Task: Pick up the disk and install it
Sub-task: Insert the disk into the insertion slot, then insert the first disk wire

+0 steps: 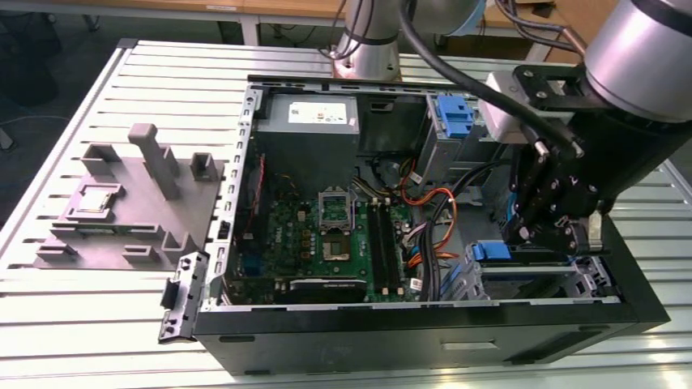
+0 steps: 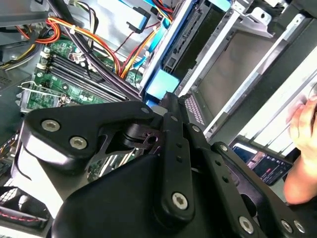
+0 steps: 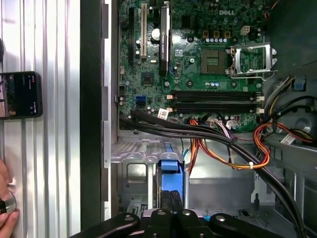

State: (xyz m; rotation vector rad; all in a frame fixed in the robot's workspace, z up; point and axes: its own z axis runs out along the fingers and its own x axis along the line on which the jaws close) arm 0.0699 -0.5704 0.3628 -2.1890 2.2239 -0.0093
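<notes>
I am working the gripper down at the drive bay in the near corner of the open computer case, on the exterior view's right. The disk, edged by its blue bracket, is lying in the mouth of that bay, directly under the gripper; in the first wrist view the blue bracket end is sitting just ahead of the black linkage. The jaws are shut; whether they are touching the drive, I cannot tell, because the gripper's own body is hiding the contact. My reading is that the pick-up is behind us and the install is in progress: the drive is at the bay but I cannot confirm it is fully seated. Inside the case, the green motherboard, the grey power supply and bundles of orange and black cables are lying exposed. The case is resting on a slatted aluminium table, beside a grey fixture block. A person's hand and a phone are resting at the table's edge.
</notes>
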